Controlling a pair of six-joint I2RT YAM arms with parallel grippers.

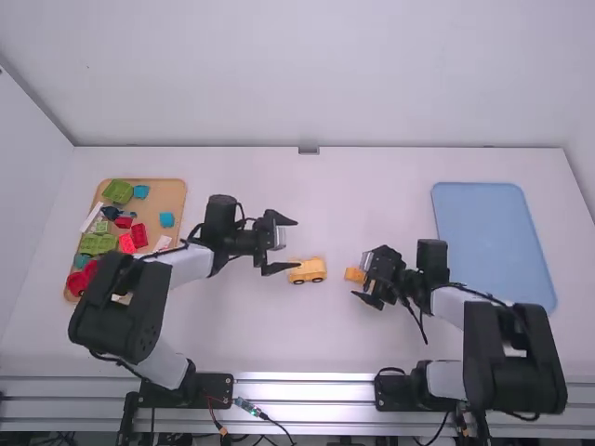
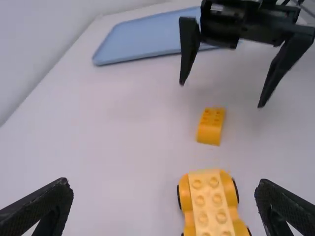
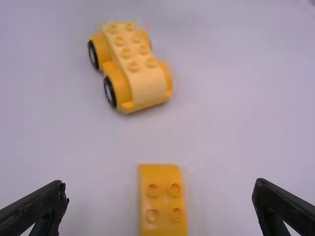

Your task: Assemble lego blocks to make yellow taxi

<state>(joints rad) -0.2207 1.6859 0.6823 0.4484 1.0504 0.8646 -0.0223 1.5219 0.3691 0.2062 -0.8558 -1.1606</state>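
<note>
Near the table's middle stands the yellow car base point(image 1: 308, 270) on black wheels, studs up, with my left gripper point(image 1: 281, 245) open at its left side. A small orange-yellow block point(image 1: 354, 274) lies right of the car, apart from it, and my right gripper point(image 1: 361, 275) is open by it. In the left wrist view the car point(image 2: 210, 204) is between the spread fingers of my left gripper point(image 2: 165, 204); the block point(image 2: 211, 127) is farther off. In the right wrist view the studded block point(image 3: 163, 201) lies between the fingers of my right gripper point(image 3: 160, 201), untouched, with the car point(image 3: 130, 66) beyond.
At the far left, a tan tray point(image 1: 167, 195) holds green, red, blue and white blocks; the left arm's links pass over its near part. A blue tray point(image 1: 493, 232) stands at the right, beyond the right arm.
</note>
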